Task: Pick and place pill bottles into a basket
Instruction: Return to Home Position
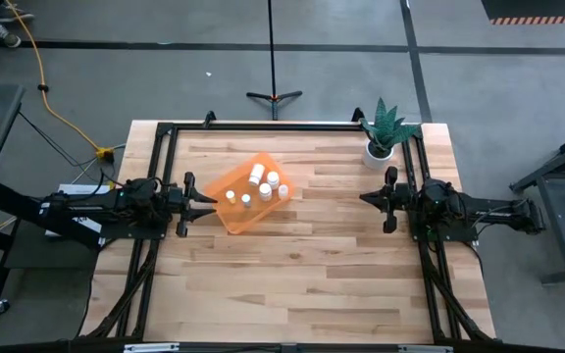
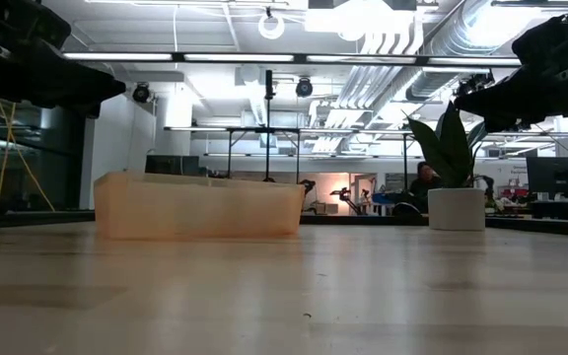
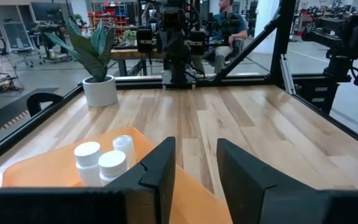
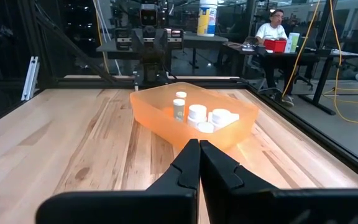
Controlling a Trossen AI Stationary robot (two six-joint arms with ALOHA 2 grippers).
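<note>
The orange basket point(image 1: 246, 192) stands on the table left of centre, turned at an angle. Several small white pill bottles point(image 1: 263, 184) stand inside it; they also show in the right wrist view point(image 4: 197, 116) and the left wrist view point(image 3: 101, 162). My left gripper point(image 1: 207, 201) hovers at the basket's left edge, open and empty; its fingers point(image 3: 194, 171) stand above the basket's near rim. My right gripper point(image 1: 366, 199) hovers at the table's right side, shut and empty point(image 4: 199, 163), pointing toward the basket.
A white pot with a green plant point(image 1: 381, 137) stands at the table's far right corner, close behind my right arm. A black frame point(image 1: 263, 126) runs along the table's edges. People sit at desks in the room beyond.
</note>
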